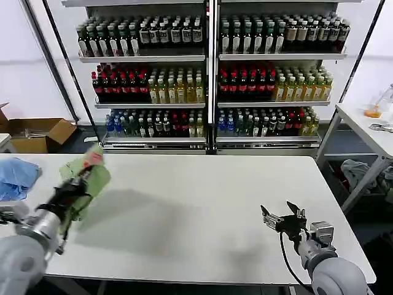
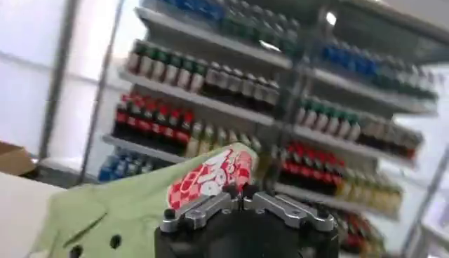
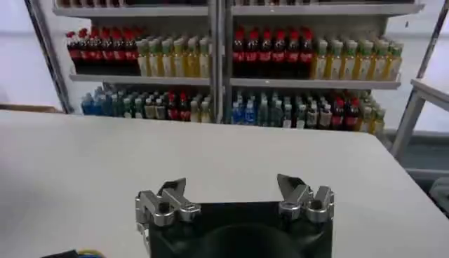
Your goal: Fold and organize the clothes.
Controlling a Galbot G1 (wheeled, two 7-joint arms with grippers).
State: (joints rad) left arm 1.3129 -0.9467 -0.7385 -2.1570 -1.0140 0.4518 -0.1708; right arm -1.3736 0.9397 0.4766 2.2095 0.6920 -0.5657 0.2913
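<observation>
Left gripper [image 1: 78, 178] fingers clamp polo shirt [image 1: 92, 175] aloft | right gripper [image 1: 284, 219] fingers spread

Looks like a mock shop or retail test lab rather than a home. Across the back, tall metal shelving [image 1: 209, 74] packed in neat rows with bottled drinks [image 1: 150, 86], sorted by colour of cap and contents as on a store aisle; in front, a plain white work table [image 1: 202, 203], a second white table [image 1: 368, 132] off to the right, and an open cardboard box [image 1: 37, 132] on the floor at the left. Bare pale walls behind, with no home furnishings.
</observation>
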